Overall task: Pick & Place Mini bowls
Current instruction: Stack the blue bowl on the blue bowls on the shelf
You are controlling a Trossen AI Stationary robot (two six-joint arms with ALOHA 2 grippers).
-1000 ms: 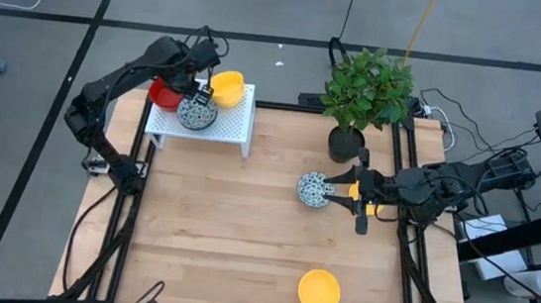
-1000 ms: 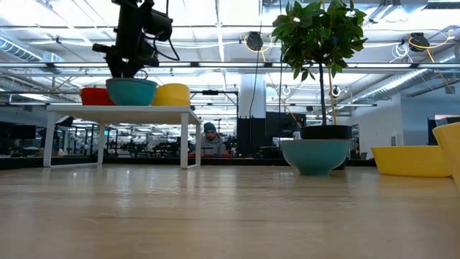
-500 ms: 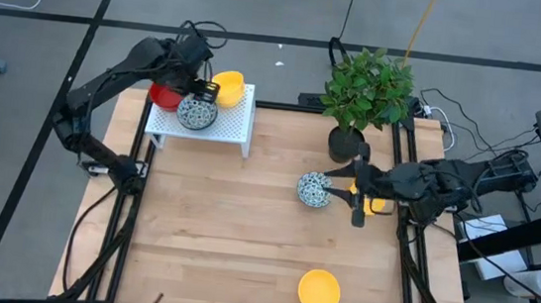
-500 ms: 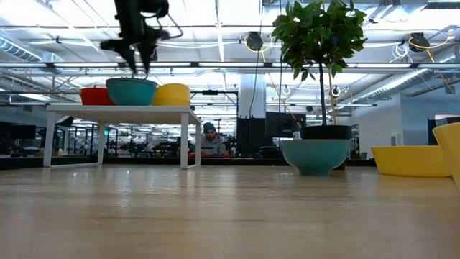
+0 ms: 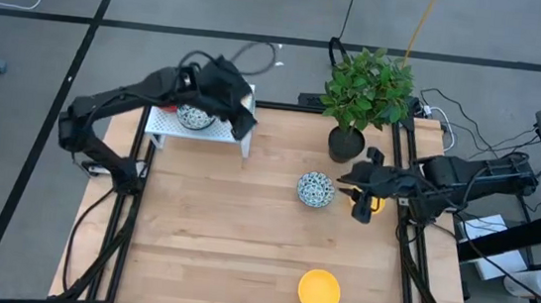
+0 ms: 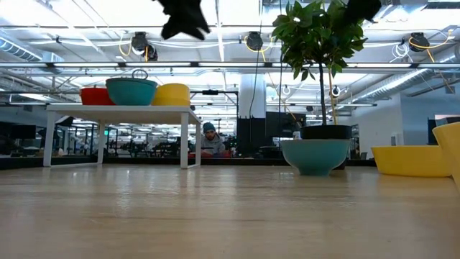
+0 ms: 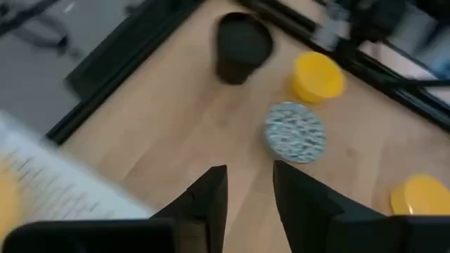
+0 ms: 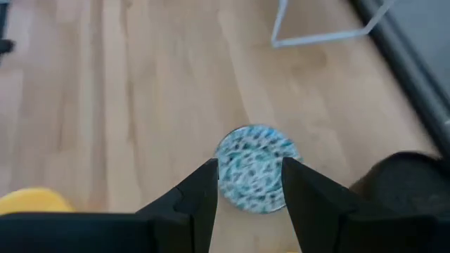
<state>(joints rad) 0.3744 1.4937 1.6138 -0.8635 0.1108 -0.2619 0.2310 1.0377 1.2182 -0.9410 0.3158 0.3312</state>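
A speckled mini bowl rests on its base on the wooden table. My right gripper hangs open above and just right of it, slanting down toward it, fingers empty. Another speckled bowl stands on the white shelf, between a red bowl and a yellow bowl. My left gripper is open and empty, high above the shelf's right end. More yellow bowls lie under the right arm and near the front edge.
A black pot with a green plant stands at the table's far right, close behind the right gripper. The shelf takes up the far left corner. Bare wood lies across the middle and near left.
My left gripper has risen off the speckled bowl on the shelf and swung toward the table's right, turning as it went; that bowl stays on the shelf. My right gripper has tipped downward and turned toward the speckled bowl on the table.
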